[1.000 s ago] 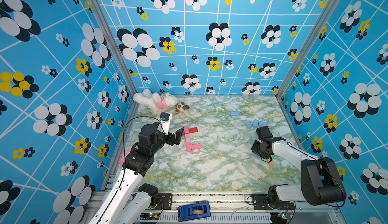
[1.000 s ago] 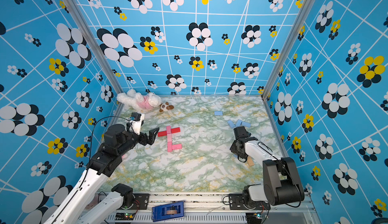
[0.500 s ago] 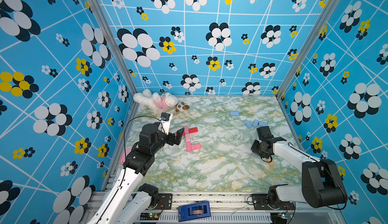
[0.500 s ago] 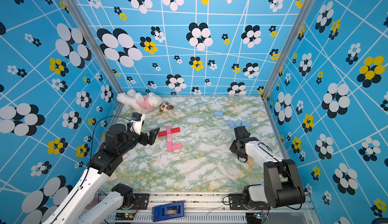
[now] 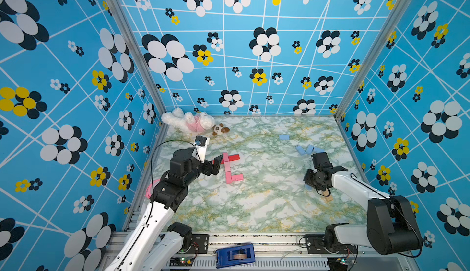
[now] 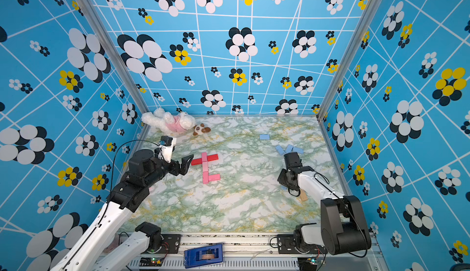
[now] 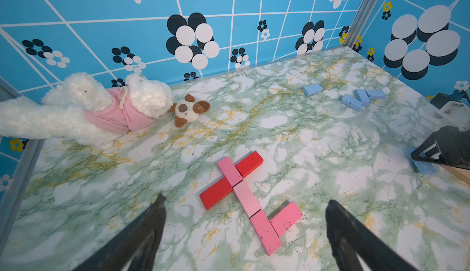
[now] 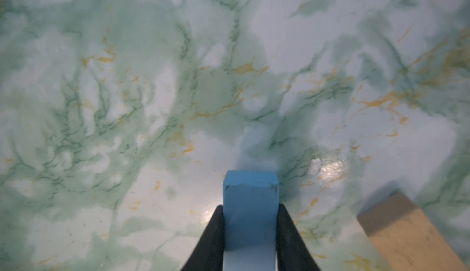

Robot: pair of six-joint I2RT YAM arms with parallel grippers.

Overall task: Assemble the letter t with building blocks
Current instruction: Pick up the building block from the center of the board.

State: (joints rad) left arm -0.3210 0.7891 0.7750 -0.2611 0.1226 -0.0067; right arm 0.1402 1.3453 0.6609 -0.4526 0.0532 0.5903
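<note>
The right fingers pinch a light blue block at lower centre; the left fingers stand spread wide.

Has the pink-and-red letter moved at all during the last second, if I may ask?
No. In a top view the pink-and-red letter lies just where it was, same spot relative to the plush toy.
</note>
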